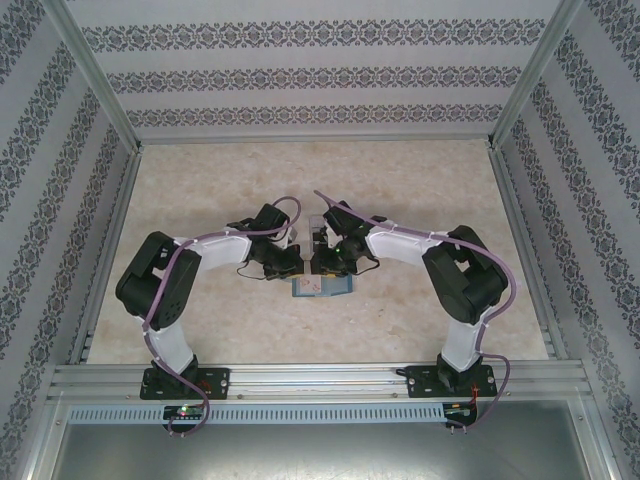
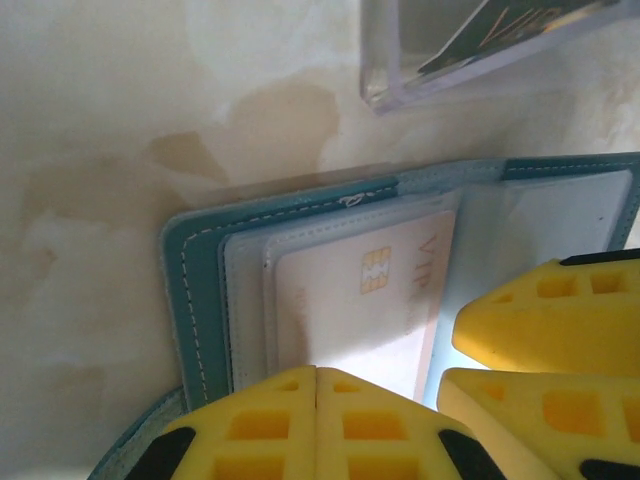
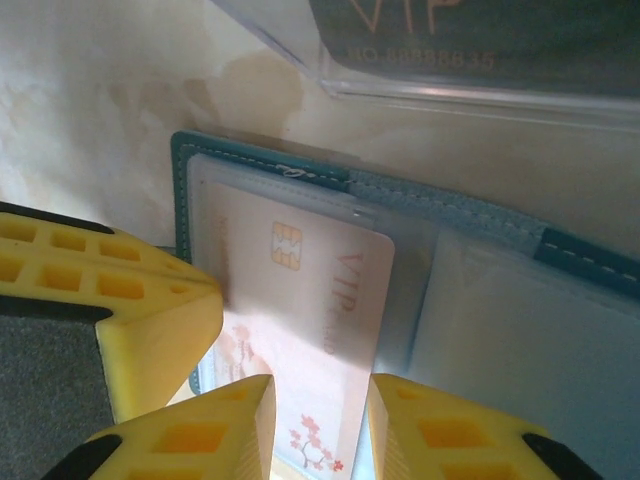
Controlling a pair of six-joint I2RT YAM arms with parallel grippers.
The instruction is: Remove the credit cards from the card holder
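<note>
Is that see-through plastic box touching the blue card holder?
Apart. The right wrist view shows a strip of bare table between the clear plastic box and the edge of the teal card holder; the left wrist view shows that gap too.

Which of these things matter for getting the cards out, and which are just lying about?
For the job: blue card holder, pale card in its sleeve, left gripper, right gripper.
Lying about: clear plastic box.

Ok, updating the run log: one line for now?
holder open | card in holder | left tool shut over holder | right tool open over card
</note>
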